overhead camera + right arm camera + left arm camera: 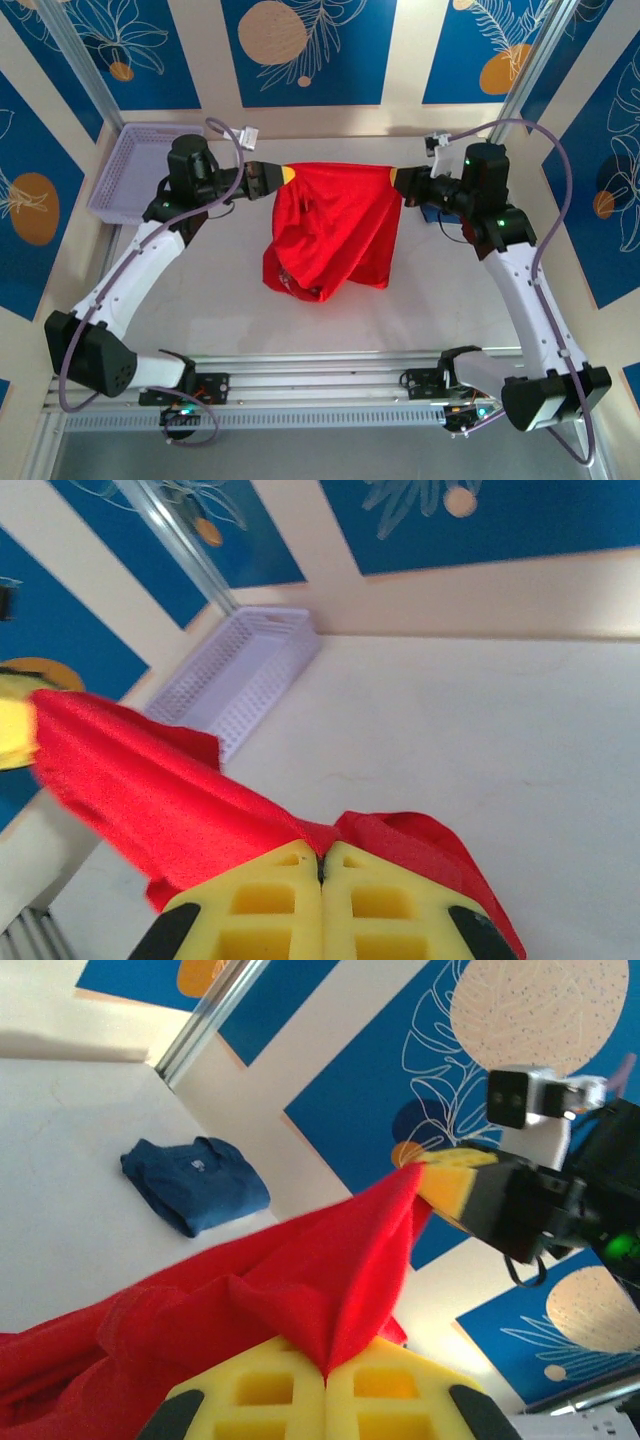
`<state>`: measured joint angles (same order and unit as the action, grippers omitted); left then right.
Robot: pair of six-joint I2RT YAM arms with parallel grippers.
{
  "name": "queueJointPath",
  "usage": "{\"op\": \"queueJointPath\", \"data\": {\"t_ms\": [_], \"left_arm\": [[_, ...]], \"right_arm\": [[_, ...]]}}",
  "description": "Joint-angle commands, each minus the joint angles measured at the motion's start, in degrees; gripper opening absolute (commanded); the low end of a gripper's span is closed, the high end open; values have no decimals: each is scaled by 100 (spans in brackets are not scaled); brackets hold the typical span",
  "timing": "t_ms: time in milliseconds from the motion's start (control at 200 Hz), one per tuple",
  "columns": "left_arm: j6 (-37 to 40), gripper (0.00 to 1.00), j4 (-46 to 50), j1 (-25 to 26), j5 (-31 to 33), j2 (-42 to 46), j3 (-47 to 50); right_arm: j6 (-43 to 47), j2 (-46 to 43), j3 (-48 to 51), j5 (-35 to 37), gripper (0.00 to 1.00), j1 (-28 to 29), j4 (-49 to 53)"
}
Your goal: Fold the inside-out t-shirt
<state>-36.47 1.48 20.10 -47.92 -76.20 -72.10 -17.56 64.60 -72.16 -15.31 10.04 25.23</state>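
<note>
I had the left pincer closed tight on one upper corner of the red t-shirt, and the right pincer closed on the other. The top edge was stretched between them. The cloth hung bunched over the middle of the tabletop. I couldn't tell whether its lower folds touched.

The red t-shirt is hanging across the middle of the tabletop, blocking passage there. A lavender basket is occupying the 10 o'clock corner. A folded navy garment is lying near a wall. Bare tabletop is lying open at 6 and 8 o'clock.
</note>
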Motion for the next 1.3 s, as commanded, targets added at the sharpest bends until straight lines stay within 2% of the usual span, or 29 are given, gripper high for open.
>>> {"op": "queueJointPath", "data": {"t_ms": [0, 95, 225, 295, 340, 410, 470, 565, 630, 915, 1065, 1145, 1200, 1295], "left_arm": [[800, 0, 591, 94, -32, 430, 236], [2031, 0, 1446, 774, 570, 601, 508], [2689, 0, 1560, 1993, 441, 431, 1210], [2945, 19, 1780, 2508, 380, 208, 1364], [3094, 31, 2044, 2669, 500, 117, 1333], [3082, 41, 2115, 2643, 971, 154, 1348], [2918, 46, 1925, 2493, 1396, 228, 1457], [2401, 51, 1519, 2124, 1578, 139, 1613], [2102, 54, 1439, 2001, 1946, -78, 1601], [2094, 61, 2114, 2398, 3297, -1581, 320], [1946, 62, 2477, 2500, 3811, -2660, -538], [1900, 57, 2568, 2507, 3853, -3105, -863], [1929, 48, 2493, 2508, 3621, -3287, -995], [2014, 22, 2318, 2454, 3486, -3298, -1137]], "right_arm": [[-67, 210, 281, 499, 0, 70, 367], [-145, 236, 685, 443, 0, 131, 301], [-237, 370, 1096, 608, 0, 121, 550], [-261, 418, 1271, 758, 0, 101, 730], [-302, 414, 1418, 806, 0, 84, 771], [-381, 354, 1669, 841, 0, 69, 764], [-459, 289, 1859, 835, 0, 69, 762], [-576, 163, 2106, 844, 0, 77, 788], [-603, 55, 2237, 888, 0, 78, 821], [-612, 7, 2220, 865, 0, 76, 671], [-617, 39, 2233, 762, 0, 85, 573], [-593, 4, 2240, 756, 0, 77, 570], [-565, -37, 2218, 790, 0, 69, 554], [-542, -115, 2117, 753, 0, 47, 385]]}}
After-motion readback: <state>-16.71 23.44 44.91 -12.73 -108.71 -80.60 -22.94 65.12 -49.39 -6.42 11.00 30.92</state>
